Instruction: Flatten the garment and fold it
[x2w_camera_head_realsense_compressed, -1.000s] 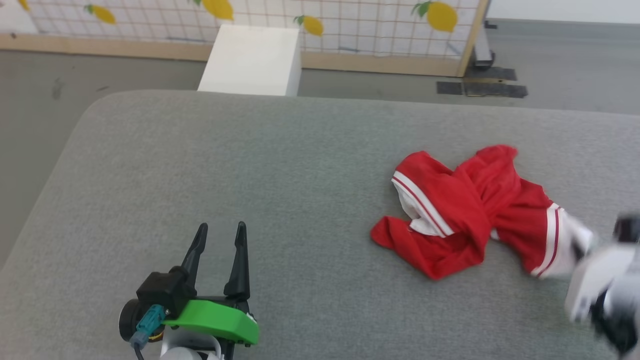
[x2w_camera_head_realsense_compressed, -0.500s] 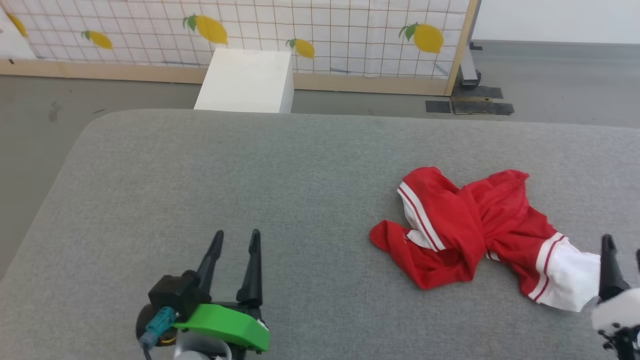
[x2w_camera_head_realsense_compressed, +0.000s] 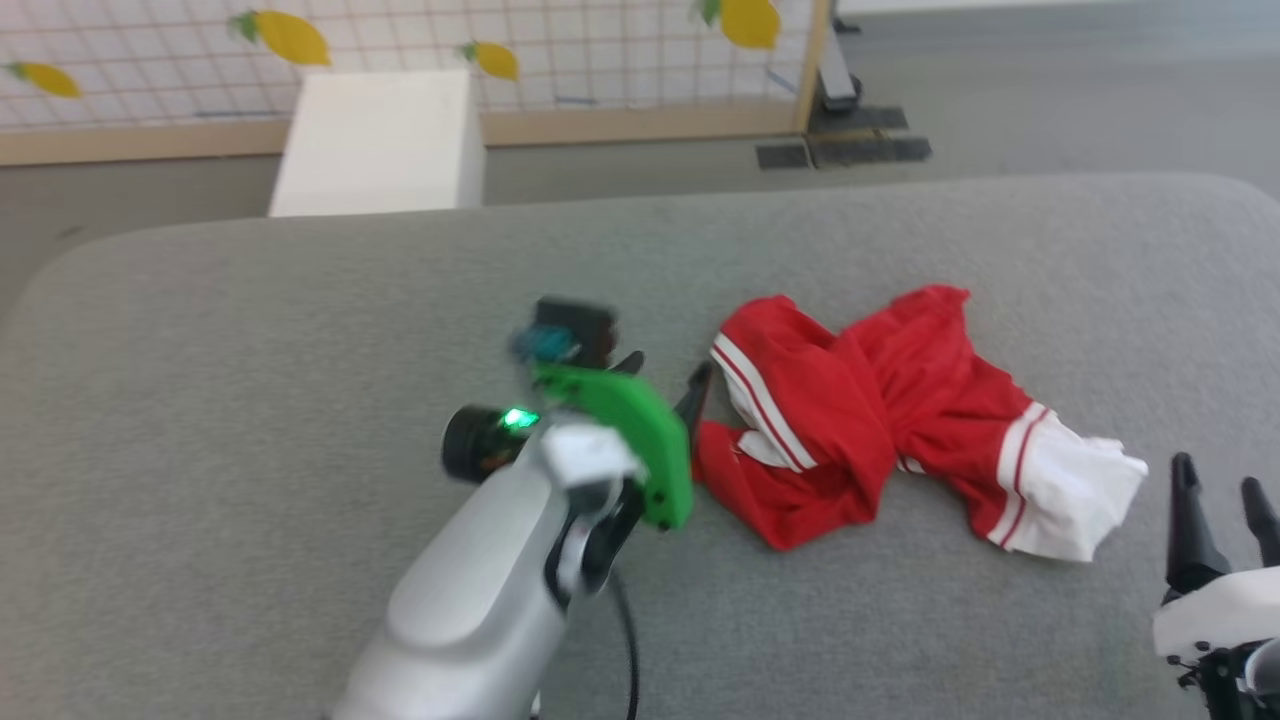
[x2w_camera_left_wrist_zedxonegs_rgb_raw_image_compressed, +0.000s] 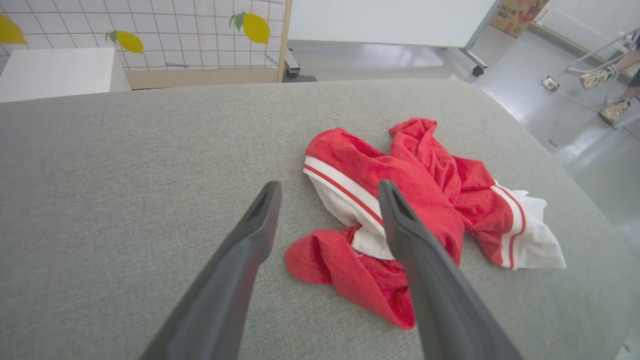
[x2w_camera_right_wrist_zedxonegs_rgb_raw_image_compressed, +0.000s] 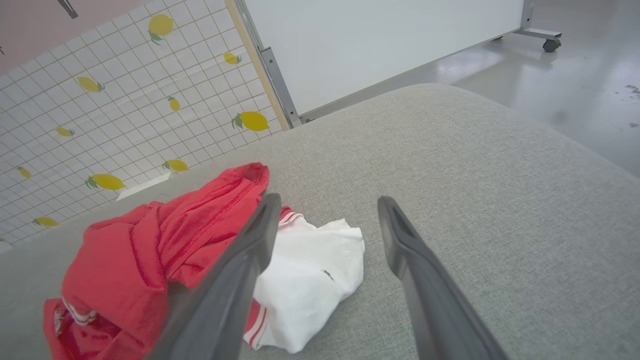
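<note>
The tabletop (x2w_camera_head_realsense_compressed: 250, 330) is covered in grey woven fabric, and its far corners are rounded. On it lies a red shirt (x2w_camera_head_realsense_compressed: 850, 410), crumpled into a twisted heap toward 3 o'clock from the middle in the head view. Its white sleeve (x2w_camera_head_realsense_compressed: 1075, 495), edged with red-and-white stripes, rests flat on the fabric at the heap's 4 o'clock end. A red fold sticks out at 8 o'clock.
</note>
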